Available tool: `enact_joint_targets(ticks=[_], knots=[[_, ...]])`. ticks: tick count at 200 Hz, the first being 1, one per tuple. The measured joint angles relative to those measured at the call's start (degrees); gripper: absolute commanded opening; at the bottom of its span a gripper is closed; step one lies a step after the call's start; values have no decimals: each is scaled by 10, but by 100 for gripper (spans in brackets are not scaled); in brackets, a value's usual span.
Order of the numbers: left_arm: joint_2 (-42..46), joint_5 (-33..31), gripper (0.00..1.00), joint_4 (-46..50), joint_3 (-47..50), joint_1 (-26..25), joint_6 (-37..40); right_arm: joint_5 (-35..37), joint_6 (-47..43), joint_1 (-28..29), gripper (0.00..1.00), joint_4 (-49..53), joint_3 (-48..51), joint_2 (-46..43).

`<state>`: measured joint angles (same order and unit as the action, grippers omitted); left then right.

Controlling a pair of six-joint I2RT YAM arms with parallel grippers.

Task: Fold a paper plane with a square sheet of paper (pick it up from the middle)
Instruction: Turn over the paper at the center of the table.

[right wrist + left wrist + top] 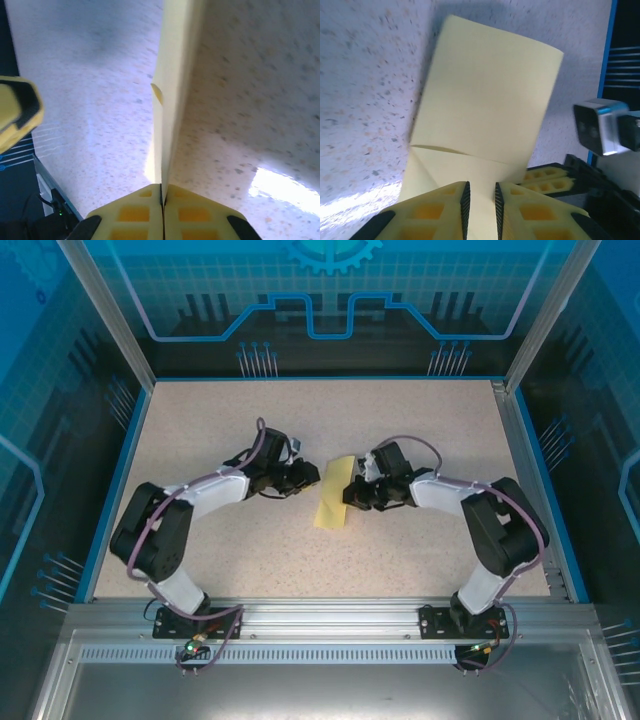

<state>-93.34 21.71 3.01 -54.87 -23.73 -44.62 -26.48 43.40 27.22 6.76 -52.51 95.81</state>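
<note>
The pale-yellow sheet of paper (332,493) is folded into a narrow strip and stands between the two grippers at the table's middle. My right gripper (162,186) is shut on its lower edge, so the paper (172,75) runs away from it edge-on. In the top view that right gripper (353,492) sits at the strip's right side. My left gripper (480,186) is open by a narrow gap, with the folded paper (487,100) and a diagonal crease showing beyond the gap. It stops just short of the strip on the left (309,478).
The speckled beige table (420,420) has blue rails along its sides (112,485). The right arm's yellow fingers (547,177) and its wrist camera (600,125) sit close on the right of the left wrist view.
</note>
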Motion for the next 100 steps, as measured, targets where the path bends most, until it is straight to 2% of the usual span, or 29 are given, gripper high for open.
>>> enact_joint_targets(ticks=[20, 40, 68, 85, 100], knots=[[41, -37, 26, 17, 7, 6, 5, 25, -44, 0, 5, 71, -46, -34], [79, -75, 28, 35, 15, 10, 11, 89, -90, 1, 7, 171, -104, -59], [137, -142, 30, 60, 37, 16, 12, 257, -136, 19, 6, 346, -215, -63], [172, -184, 31, 74, 53, 20, 11, 382, -144, 50, 6, 454, -286, -51], [199, -224, 32, 88, 67, 23, 9, 462, -145, 78, 5, 524, -334, -28]])
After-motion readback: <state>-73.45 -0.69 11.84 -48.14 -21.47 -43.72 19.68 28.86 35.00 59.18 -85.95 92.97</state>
